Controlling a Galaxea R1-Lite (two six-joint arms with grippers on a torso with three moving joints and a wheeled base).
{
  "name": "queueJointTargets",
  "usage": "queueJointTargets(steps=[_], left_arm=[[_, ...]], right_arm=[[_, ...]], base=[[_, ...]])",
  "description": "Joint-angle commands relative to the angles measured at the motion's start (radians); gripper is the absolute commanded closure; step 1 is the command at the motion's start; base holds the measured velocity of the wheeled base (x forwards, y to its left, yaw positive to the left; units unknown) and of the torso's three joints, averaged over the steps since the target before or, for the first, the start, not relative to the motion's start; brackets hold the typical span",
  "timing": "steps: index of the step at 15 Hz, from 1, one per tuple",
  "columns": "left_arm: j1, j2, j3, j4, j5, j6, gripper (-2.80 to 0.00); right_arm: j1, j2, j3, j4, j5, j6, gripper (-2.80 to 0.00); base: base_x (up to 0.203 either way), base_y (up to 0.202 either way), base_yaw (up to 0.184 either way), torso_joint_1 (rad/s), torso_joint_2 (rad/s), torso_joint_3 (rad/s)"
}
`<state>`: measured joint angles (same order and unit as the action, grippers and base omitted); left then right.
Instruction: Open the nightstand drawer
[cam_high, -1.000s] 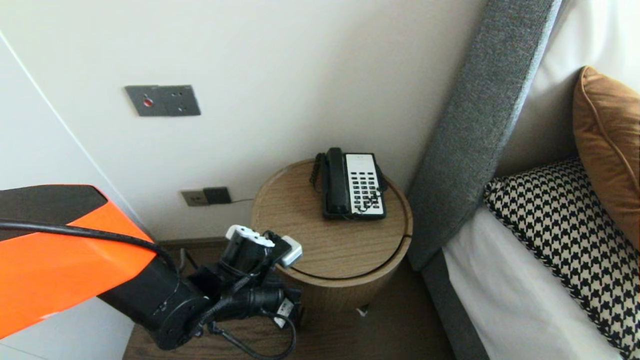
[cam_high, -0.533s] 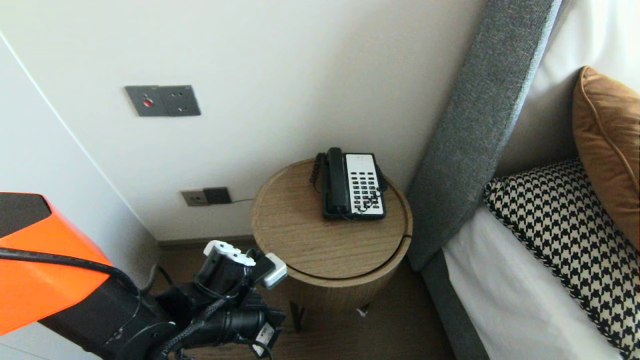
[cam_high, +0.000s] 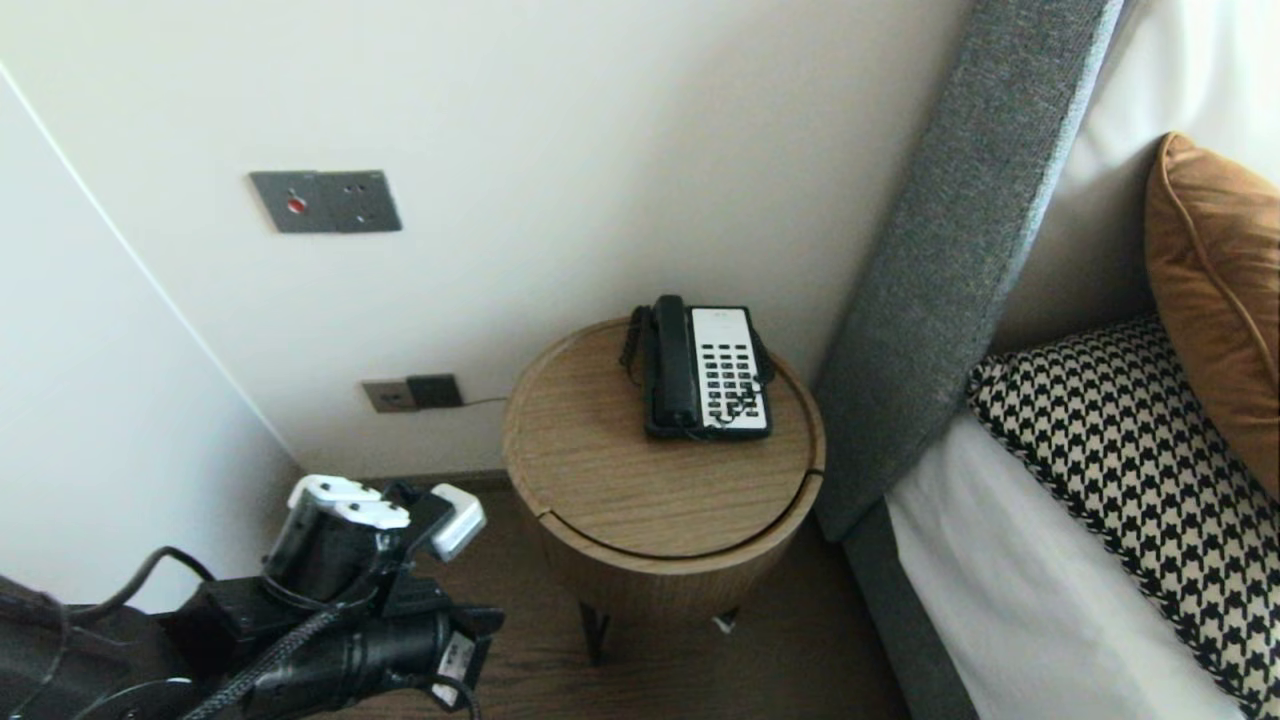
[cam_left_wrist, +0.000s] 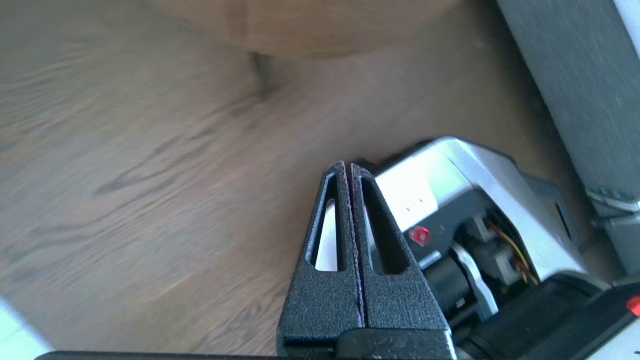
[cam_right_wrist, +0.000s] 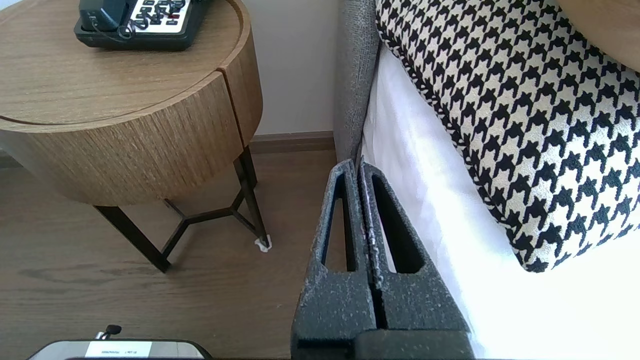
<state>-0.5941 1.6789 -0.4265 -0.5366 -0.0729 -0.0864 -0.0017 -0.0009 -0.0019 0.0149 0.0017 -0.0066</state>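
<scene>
Head view, from left to right: the left arm (cam_high: 330, 640) lies low in the lower left corner of the frame, over the wooden floor (cam_high: 780, 680) and apart from the round side table (cam_high: 660, 570) to its right. On the wall above it there is a grey switch plate (cam_high: 325, 200) and, lower, a wall socket (cam_high: 412, 392). In the middle, the telephone (cam_high: 705, 370) sits on the far part of the tabletop (cam_high: 610, 480). Its black handset (cam_high: 673, 360) rests in the cradle and nothing touches it. At the right stand the grey headboard (cam_high: 960, 250), the houndstooth pillow (cam_high: 1130, 460) on the bed (cam_high: 1030, 600) and a brown cushion (cam_high: 1215, 290).

Left wrist view: the left hand (cam_left_wrist: 348, 167) has its two fingers pressed together with nothing between them. It hangs over the bare floor, with a leg (cam_left_wrist: 260, 75) of the side table in the upper part of the frame and the robot's own base (cam_left_wrist: 450, 175) at the right.

Right wrist view: the right hand (cam_right_wrist: 358, 167) is also closed flat and empty. It is parked low at the edge of the bed, with the side table at the left of the frame.

As I judge it, no handling of the telephone shows at this moment: both hands are empty and well away from it, and the handset is in its place.
</scene>
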Motion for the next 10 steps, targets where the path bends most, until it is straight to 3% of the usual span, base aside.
queueJointTargets(steps=[1,10], left_arm=[[0.06,-0.18,0.009,0.073,0.009,-0.002,0.0],[0.363,-0.792,-0.007,0.517,0.035,-0.001,0.0]], right_arm=[[0.0,0.001,-0.001,0.0,0.0,0.0,0.0],[0.0,0.001,-0.001,0.0,0.0,-0.001,0.0]], base=[[0.0,0.0,0.0,0.0,0.0,0.0],[0.0,0.0,0.0,0.0,0.0,0.0]])
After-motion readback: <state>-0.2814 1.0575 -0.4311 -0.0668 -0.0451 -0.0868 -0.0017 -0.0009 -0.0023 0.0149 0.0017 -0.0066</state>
